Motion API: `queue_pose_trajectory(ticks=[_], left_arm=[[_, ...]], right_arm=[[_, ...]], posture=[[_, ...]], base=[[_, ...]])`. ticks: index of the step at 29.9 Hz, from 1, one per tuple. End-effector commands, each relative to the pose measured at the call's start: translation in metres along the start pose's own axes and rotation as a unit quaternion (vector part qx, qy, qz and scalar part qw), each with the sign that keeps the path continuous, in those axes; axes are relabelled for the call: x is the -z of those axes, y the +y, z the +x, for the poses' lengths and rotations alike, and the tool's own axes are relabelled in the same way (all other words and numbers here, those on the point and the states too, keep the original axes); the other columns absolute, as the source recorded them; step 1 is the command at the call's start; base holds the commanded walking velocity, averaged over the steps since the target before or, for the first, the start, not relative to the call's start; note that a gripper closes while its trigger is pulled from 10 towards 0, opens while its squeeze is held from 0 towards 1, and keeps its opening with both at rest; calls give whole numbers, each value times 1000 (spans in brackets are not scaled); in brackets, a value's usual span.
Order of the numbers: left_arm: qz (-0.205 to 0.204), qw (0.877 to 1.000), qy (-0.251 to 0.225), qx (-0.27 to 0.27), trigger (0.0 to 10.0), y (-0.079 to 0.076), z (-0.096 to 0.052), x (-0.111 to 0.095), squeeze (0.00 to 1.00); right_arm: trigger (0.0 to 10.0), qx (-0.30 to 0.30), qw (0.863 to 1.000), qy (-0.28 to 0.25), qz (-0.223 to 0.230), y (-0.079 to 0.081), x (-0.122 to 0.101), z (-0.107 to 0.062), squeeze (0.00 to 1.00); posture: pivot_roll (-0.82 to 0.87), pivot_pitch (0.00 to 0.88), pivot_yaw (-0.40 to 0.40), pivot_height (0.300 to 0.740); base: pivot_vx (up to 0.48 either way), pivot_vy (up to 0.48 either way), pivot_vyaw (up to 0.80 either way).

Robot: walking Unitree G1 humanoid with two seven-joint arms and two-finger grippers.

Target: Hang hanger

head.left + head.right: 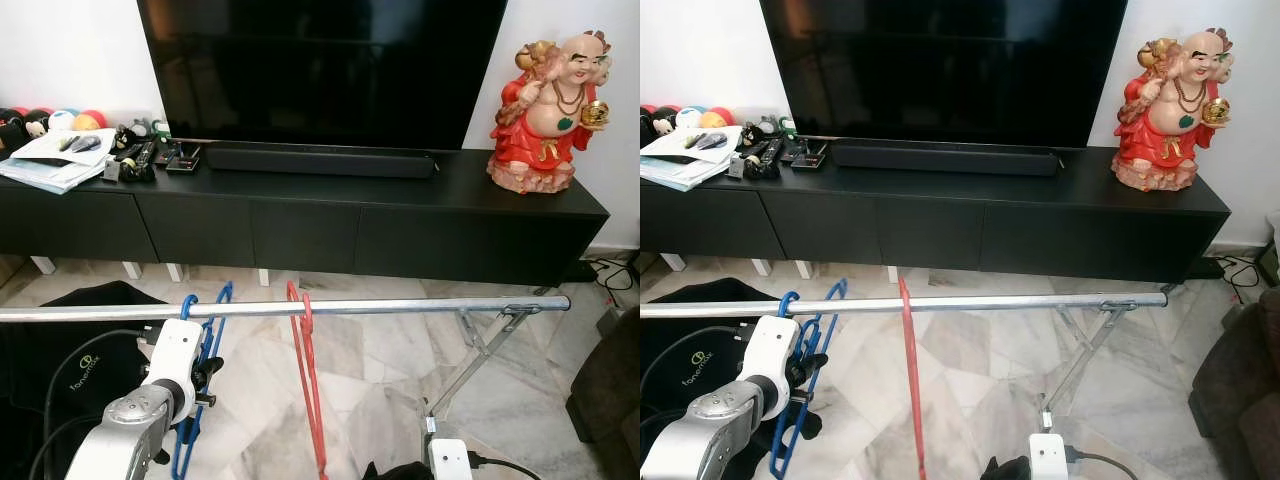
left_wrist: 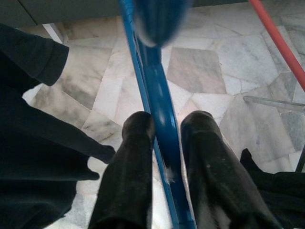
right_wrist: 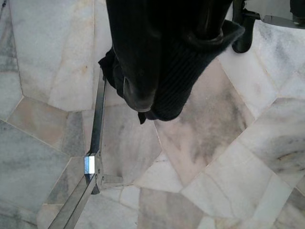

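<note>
Blue hanger [image 1: 800,385] & red hanger [image 1: 911,380] on rail [image 1: 970,302], left arm [image 1: 730,405] beside.

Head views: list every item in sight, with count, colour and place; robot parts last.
Rail: one, silver, crossing the foreground.
Blue hanger: one, hooked on the rail, left part.
Red hanger: one, hooked on the rail, right of the blue one.
TV: one, black, on the cabinet.
Soundbar: one, black, below the TV.
Cabinet: one, black, against the wall.
Statue: one, red, cabinet's right end.
Papers: a stack, white, cabinet's left end.
Left gripper: black, clamped on the blue hanger.
Right gripper: black, holding dark cloth.
</note>
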State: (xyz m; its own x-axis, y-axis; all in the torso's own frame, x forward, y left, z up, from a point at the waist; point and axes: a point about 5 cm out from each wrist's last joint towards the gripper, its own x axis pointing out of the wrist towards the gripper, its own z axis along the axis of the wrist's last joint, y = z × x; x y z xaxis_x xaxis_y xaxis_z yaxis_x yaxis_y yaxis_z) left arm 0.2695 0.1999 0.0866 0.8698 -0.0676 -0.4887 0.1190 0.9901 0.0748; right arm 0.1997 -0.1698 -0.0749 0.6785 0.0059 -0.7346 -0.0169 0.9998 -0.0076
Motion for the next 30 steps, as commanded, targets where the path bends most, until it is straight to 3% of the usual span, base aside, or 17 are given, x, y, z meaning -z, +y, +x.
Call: queue_pose_trajectory(ticks=[1, 10, 18, 25, 26, 30], left_arm=[[-1, 1000, -4, -11, 0, 4, 0, -2, 0], [22, 999, 10, -34, 0, 9, -6, 2, 0], [17, 999, 5, -36, 0, 8, -11, 7, 0], [4, 993, -92, -69, 0, 16, -19, 2, 0], [-13, 991, -114, -70, 0, 16, -21, -3, 0], [-15, 987, -146, -68, 0, 14, -25, -10, 0]], right_arm=[[10000, 0, 1000, 5, 0, 0, 2, 0, 0], [10000, 0, 1000, 7, -1, 0, 3, -1, 0], [10000, -1, 1000, 9, -2, -1, 4, -1, 0], [10000, 0, 1000, 12, -4, -2, 6, -1, 0], [10000, 0, 1000, 13, -4, -2, 6, -2, 0], [10000, 0, 1000, 14, -4, -2, 7, -2, 0]], posture=[[134, 0, 5, 740], [135, 0, 4, 740], [137, 0, 4, 740], [135, 0, 1, 740], [136, 0, -1, 740], [139, 0, -3, 740]], base=[[0, 0, 0], [0, 0, 0], [0, 0, 0], [0, 0, 0], [0, 0, 0], [0, 0, 0]])
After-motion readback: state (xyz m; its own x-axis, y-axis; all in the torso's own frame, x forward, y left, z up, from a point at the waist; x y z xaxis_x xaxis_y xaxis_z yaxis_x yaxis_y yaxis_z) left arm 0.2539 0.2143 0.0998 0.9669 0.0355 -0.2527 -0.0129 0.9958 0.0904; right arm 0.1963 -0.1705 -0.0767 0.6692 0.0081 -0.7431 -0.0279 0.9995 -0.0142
